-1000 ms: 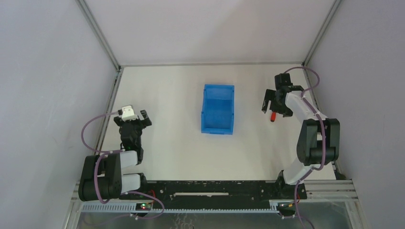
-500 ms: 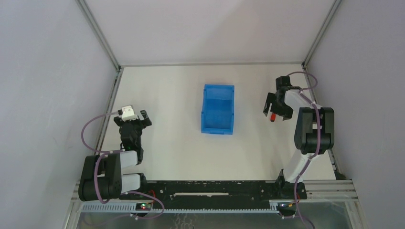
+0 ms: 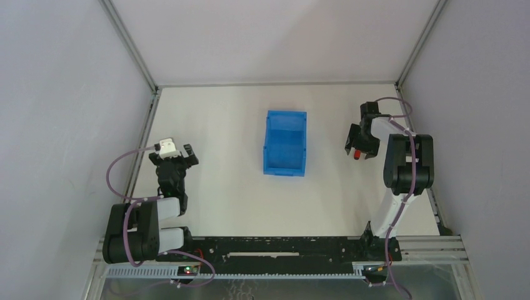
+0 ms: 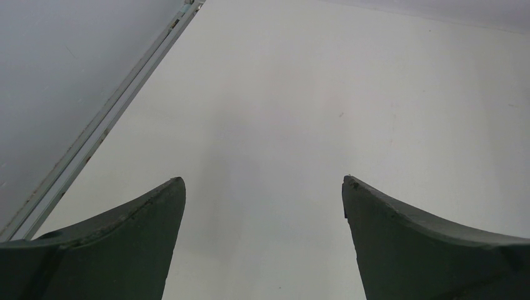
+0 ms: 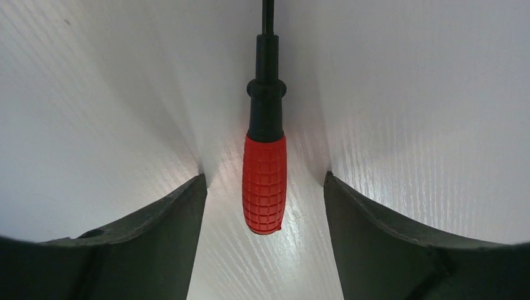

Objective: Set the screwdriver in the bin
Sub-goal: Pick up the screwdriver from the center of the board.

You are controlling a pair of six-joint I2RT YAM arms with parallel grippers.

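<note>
my right pincer (image 5: 264, 178) sits low on the table (image 3: 219, 187), jaws apart w/ a gap each side of the screwdriver (image 5: 264, 200), so nothing gripped yet. i straddle the red handle bc it's the thick part; the shaft runs to the top of the frame. in the top view that's right of centre. the bin (image 3: 285, 150) is mid-frame, well apart, only bare table btwn, no obstacle. left pincer (image 4: 264, 180) is at lower left, wide open, empty.

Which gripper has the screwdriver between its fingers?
The right gripper: the screwdriver lies untouched between its parted fingers. The left gripper, also open, shows only table between its fingers.
</note>
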